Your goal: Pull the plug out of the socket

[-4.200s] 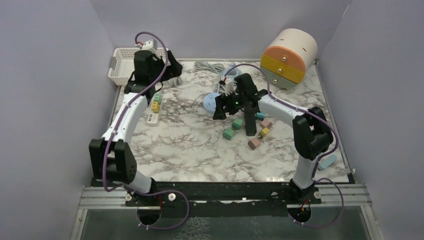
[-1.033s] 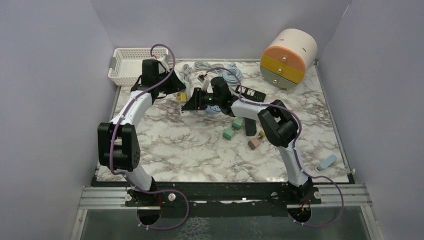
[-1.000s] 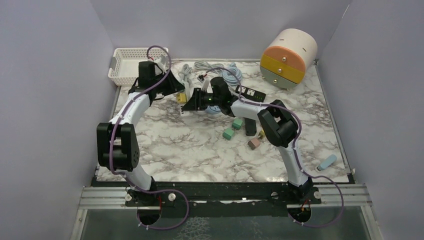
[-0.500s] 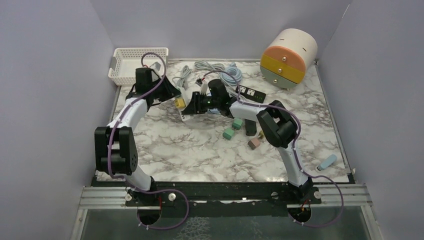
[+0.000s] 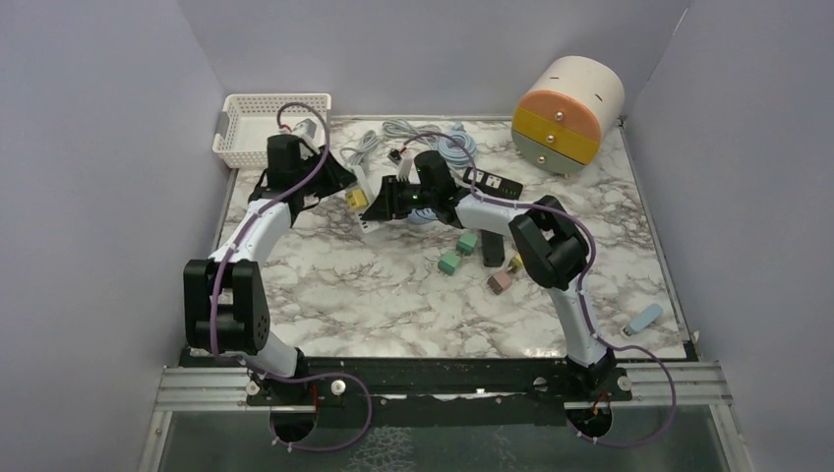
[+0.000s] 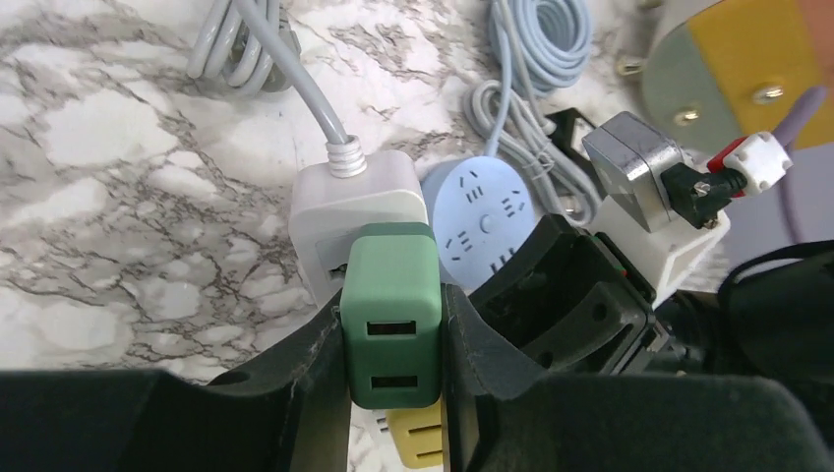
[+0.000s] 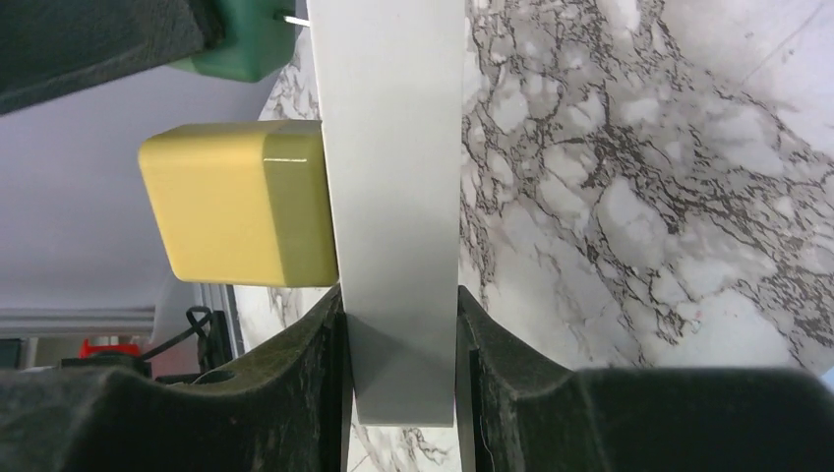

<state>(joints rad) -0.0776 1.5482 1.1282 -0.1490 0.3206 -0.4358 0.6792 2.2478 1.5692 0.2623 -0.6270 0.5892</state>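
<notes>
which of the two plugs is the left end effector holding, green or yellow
The green plug, pinched in the left end effector. The yellow plug beside it sits in the white power strip with nothing gripping it.

- You lowered the left gripper (image 6: 393, 329); it now clamps the green plug (image 6: 391, 295).
- Your right gripper (image 7: 398, 334) left the blocks (image 5: 467, 243) and lifted the power strip (image 7: 393, 147) off the table (image 5: 393, 295).

Left gripper (image 6: 393, 324): clamped, arm stretched forward. Right gripper (image 7: 398, 315): clamped, arm reaching forward-left; the two tips close together
</notes>
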